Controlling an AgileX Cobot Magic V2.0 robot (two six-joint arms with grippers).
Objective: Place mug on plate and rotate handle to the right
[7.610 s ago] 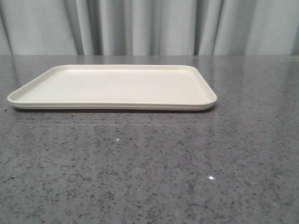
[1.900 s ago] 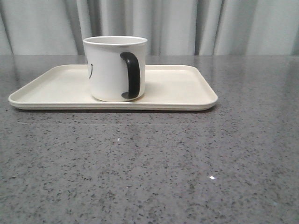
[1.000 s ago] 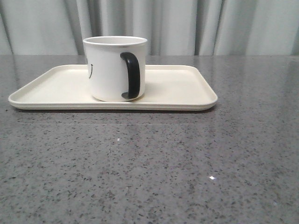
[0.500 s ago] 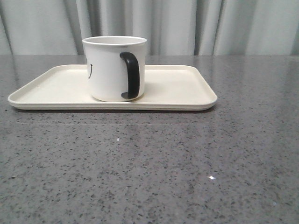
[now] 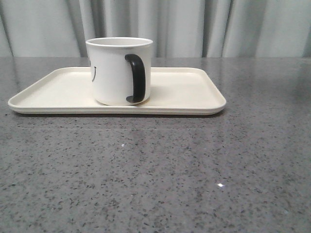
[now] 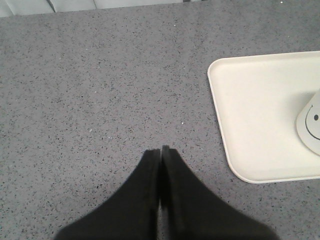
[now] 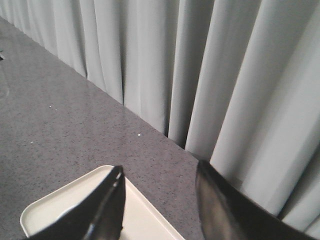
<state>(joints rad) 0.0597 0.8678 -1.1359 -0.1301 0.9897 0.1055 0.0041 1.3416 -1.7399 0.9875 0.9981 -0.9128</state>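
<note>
The white mug stands upright on the cream plate, near the plate's middle. Its black handle faces the camera, on the right part of the mug's front. Part of a black smiley shows on its left side. Neither gripper shows in the front view. In the left wrist view my left gripper is shut and empty over bare table, apart from the plate and the mug's edge. My right gripper is open and empty, raised over a corner of the plate.
The plate lies on a grey speckled table. Grey curtains hang behind the table's far edge, and the right wrist view shows them close by.
The plate was bare 7.6 s ago; now the mug stands on it. Over the last two seconds the mug and plate have stayed put.
</note>
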